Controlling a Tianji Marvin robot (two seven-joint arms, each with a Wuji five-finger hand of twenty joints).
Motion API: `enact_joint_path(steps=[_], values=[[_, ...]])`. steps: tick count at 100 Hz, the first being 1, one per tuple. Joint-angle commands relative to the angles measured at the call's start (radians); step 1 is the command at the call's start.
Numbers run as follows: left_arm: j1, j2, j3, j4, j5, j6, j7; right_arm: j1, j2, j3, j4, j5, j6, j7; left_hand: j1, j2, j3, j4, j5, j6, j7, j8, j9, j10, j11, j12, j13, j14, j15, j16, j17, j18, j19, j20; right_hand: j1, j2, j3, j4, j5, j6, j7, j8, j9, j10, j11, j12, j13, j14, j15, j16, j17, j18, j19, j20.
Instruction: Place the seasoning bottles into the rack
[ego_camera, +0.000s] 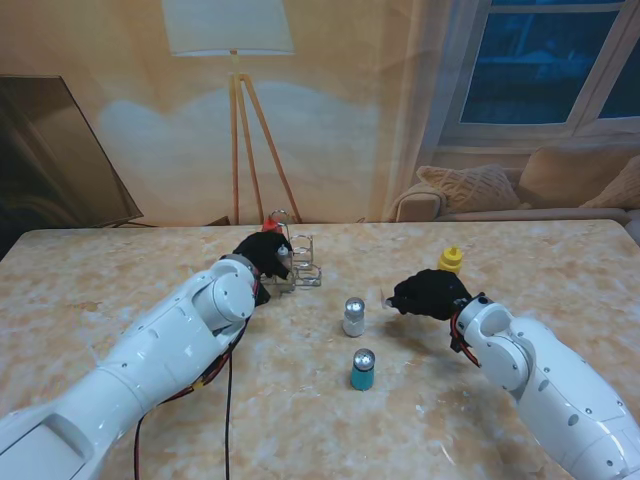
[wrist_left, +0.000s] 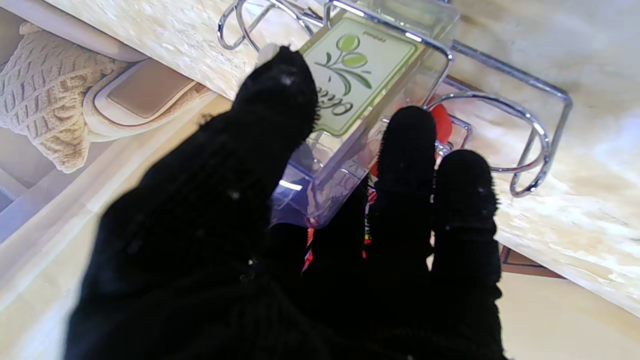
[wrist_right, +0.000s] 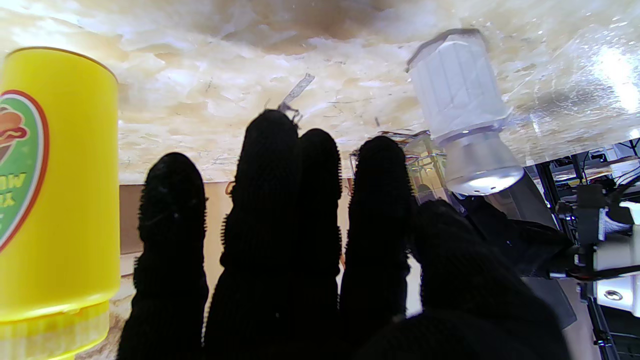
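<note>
My left hand is shut on a clear oil bottle with an olive label, thumb on one side and fingers on the other. The bottle's base stands inside a wire loop of the chrome rack, and a red bottle shows behind the hand. My right hand is open and holds nothing, fingers straight. Just beyond it stands a yellow mustard bottle, close beside the hand. A white shaker stands left of my right hand. A teal shaker stands nearer to me.
The marble table runs wide on both sides. Another of the rack's wire loops holds the red bottle. A floor lamp and a sofa stand beyond the far edge.
</note>
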Motion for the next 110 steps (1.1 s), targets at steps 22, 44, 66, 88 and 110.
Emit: enact_joint_path(steps=[22,44,66,88,110], values=[[0.016,0.018,-0.009,-0.003,0.043,-0.061,-0.014,-0.01,-0.003,-0.001,-0.003,-0.005,-0.004,0.012,-0.216,0.125,0.272,0.062,0.093,0.104,-0.13,0.118,-0.075,0.094,0.209,-0.08,-0.145,0.036,-0.066,-0.077,-0.143,0.023,-0.093,-0.002,0.0,-0.004,0.018,-0.029,0.019,-0.021,0.006,-0.002,0.009,-0.004,0.005,0.002,0.014,-0.023,0.001,-0.007,-0.003,0.004,-0.007,0.014],[0.022,0.032,-0.017,-0.017,0.07,-0.082,-0.018,-0.009,-0.003,-0.002,-0.003,-0.005,-0.006,0.012,-0.292,0.112,0.326,0.114,0.073,0.132,-0.238,0.099,-0.136,0.103,0.169,-0.103,-0.233,0.05,-0.118,-0.121,-0.218,0.02,-0.162,-0.031,-0.002,-0.007,0.022,-0.03,0.02,-0.021,0.006,-0.004,0.012,-0.004,0.004,0.002,0.015,-0.026,0.0,-0.007,-0.002,0.004,-0.007,0.013],[0.038,0.041,-0.033,-0.051,0.081,-0.076,-0.023,-0.01,-0.003,-0.001,-0.003,-0.006,-0.005,0.011,-0.343,0.123,0.326,0.109,0.071,0.156,-0.284,0.092,-0.148,0.126,0.154,-0.112,-0.232,0.071,-0.126,-0.148,-0.2,0.047,-0.162,-0.042,-0.004,-0.008,0.024,-0.03,0.02,-0.021,0.007,-0.004,0.012,-0.004,0.004,0.002,0.015,-0.024,0.0,-0.006,-0.001,0.003,-0.007,0.013],[0.039,0.044,-0.033,-0.05,0.089,-0.093,-0.022,-0.012,-0.002,0.001,-0.005,-0.009,-0.006,0.01,-0.382,0.112,0.341,0.105,0.045,0.127,-0.333,0.087,-0.192,0.102,0.13,-0.121,-0.26,0.073,-0.136,-0.169,-0.22,0.036,-0.169,-0.048,-0.005,-0.009,0.027,-0.03,0.021,-0.022,0.008,-0.004,0.012,-0.004,0.004,0.003,0.018,-0.025,0.002,-0.006,-0.001,0.003,-0.007,0.013],[0.038,0.051,-0.034,-0.053,0.099,-0.116,-0.032,-0.012,-0.002,0.002,-0.005,-0.009,-0.006,0.01,-0.396,0.106,0.347,0.1,0.015,0.061,-0.324,0.097,-0.214,0.025,0.122,-0.125,-0.277,0.072,-0.146,-0.182,-0.231,0.022,-0.185,-0.057,-0.006,-0.01,0.029,-0.031,0.021,-0.022,0.009,-0.004,0.012,-0.002,0.005,0.003,0.018,-0.025,0.003,-0.005,-0.001,0.003,-0.007,0.013]])
